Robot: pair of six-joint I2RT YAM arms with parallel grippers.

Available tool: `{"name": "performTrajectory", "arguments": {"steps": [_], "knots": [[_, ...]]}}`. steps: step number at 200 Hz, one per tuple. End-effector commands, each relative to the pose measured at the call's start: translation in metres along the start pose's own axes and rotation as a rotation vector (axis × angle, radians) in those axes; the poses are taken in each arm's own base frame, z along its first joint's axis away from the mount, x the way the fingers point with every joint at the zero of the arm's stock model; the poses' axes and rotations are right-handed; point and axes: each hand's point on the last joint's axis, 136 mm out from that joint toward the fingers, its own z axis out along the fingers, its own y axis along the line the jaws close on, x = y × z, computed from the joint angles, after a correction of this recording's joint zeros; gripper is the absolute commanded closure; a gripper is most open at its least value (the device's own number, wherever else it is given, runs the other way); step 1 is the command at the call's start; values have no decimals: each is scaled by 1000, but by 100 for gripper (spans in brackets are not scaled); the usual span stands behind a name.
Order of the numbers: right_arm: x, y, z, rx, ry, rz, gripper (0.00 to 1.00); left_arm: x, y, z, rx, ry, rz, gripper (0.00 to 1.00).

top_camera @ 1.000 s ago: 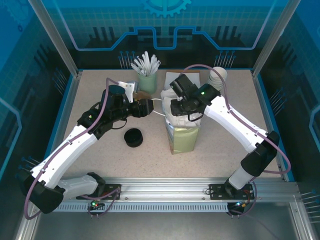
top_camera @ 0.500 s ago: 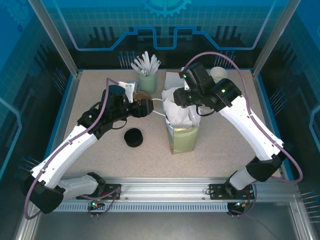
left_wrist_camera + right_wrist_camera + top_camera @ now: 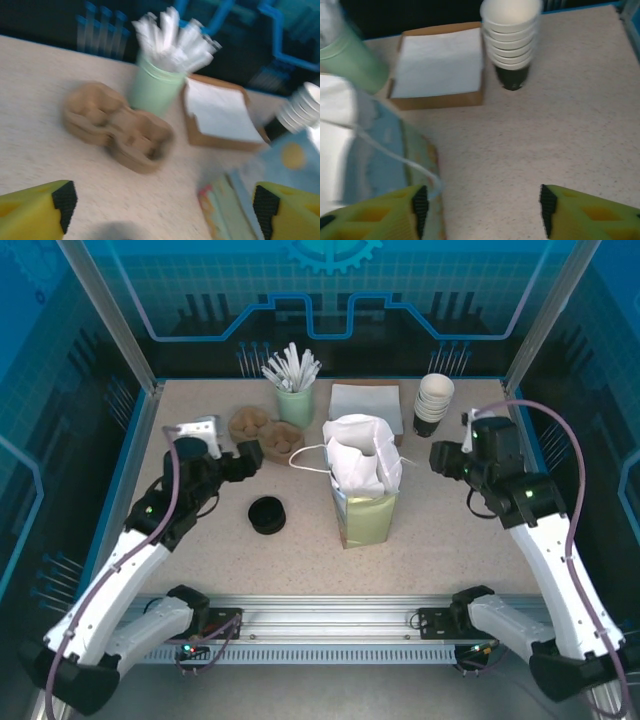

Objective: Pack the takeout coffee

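The paper bag stands upright mid-frame, presumably with the takeout coffee inside. Left gripper and right gripper hang well clear either side, jaws open, empty.

Both arms bent, elbows outward — left gripper and right gripper spread wide.

A pale green paper bag stands upright on the counter, its open mouth stuffed with white paper, between the left fingers and right fingers, touching neither.
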Motion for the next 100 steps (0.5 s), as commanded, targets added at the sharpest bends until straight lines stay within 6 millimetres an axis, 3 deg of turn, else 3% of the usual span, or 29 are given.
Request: {"name": "performTrajectory", "arguments": {"steps": [1, 27, 41, 73, 100], "knots": [[-10, -21, 11, 26, -130, 13, 26, -10, 38, -3, -124, -142, 6, 4], [-3, -49, 30, 87, -199, 49, 13, 4, 76, 3, -271, -188, 90, 1], [18, -64, 52, 130, -185, 49, 11, 14, 95, 9, -332, -197, 99, 1], [37, -83, 91, 171, -225, 40, 0, 40, 128, 25, -397, -206, 76, 1], [57, -93, 126, 191, -214, 37, 0, 64, 152, 42, -441, -174, 73, 1]]}}
